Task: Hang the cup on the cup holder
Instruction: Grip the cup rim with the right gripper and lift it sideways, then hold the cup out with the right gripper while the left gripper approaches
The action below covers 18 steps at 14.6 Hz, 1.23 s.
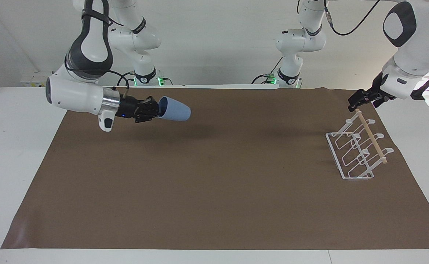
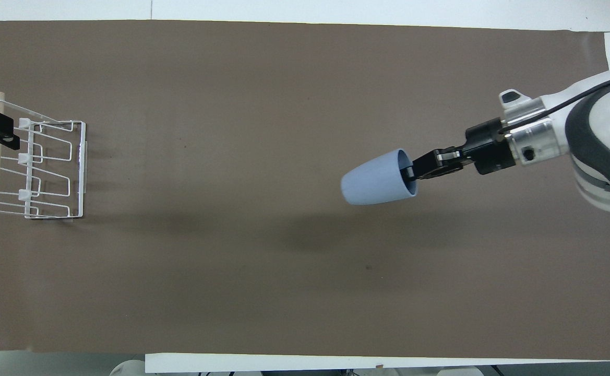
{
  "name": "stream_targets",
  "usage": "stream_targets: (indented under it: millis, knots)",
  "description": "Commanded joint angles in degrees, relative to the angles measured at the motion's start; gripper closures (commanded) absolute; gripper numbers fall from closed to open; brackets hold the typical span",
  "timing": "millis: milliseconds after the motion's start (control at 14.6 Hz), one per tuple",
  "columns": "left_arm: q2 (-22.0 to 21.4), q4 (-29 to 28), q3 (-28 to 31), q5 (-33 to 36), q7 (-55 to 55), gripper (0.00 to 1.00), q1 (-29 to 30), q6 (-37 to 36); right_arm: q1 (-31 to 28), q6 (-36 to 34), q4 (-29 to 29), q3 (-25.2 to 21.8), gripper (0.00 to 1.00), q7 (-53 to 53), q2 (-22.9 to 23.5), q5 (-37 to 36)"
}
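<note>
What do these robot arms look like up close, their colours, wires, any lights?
Both arms are glossy white with dark grey panels. The right end effector is black on a silver collar with a thin black cable; the left end effector is black too. Green lights glow at both bases.

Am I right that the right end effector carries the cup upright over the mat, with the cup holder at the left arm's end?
Not quite: the cup lies on its side in the right end effector, as the facing view shows. The cup holder is indeed at the left arm's end.
</note>
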Motion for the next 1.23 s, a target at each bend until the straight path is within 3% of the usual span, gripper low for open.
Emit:
stream_targets:
  millis: [0,274,411,547,821,1163]
  knots:
    - [-2.90,-4.45,-0.68,0.15,-10.04,0.00,-2.16,0.39,5.28,3.48,-2.01,0.04,1.00,4.72,-0.96,9.79]
    - [-3.08,-4.02,-0.51,-6.34,-37.44,0.00,-9.10,-0.31,17.92,19.54,-2.62,0.04,1.00,10.89,-0.79,20.87]
    - [-3.08,-4.02,-0.68,-9.16,-57.27,0.00,-11.48,0.47,23.11,27.98,-2.80,0.04,1.00,11.15,-0.44,25.52]
    - [-3.08,-3.93,-0.60,-9.61,-69.29,0.00,-15.60,0.56,25.41,31.27,-2.89,0.04,1.00,11.33,-0.35,28.36]
    - [-1.94,-1.04,-0.68,-10.75,-98.54,0.00,-17.20,4.33,26.92,32.68,-2.89,0.04,1.00,11.94,-0.35,29.25]
    - [-1.32,0.37,-2.70,-14.26,-102.39,0.00,-17.91,2.94,26.92,32.86,-2.80,0.04,1.00,12.82,-0.35,29.86]
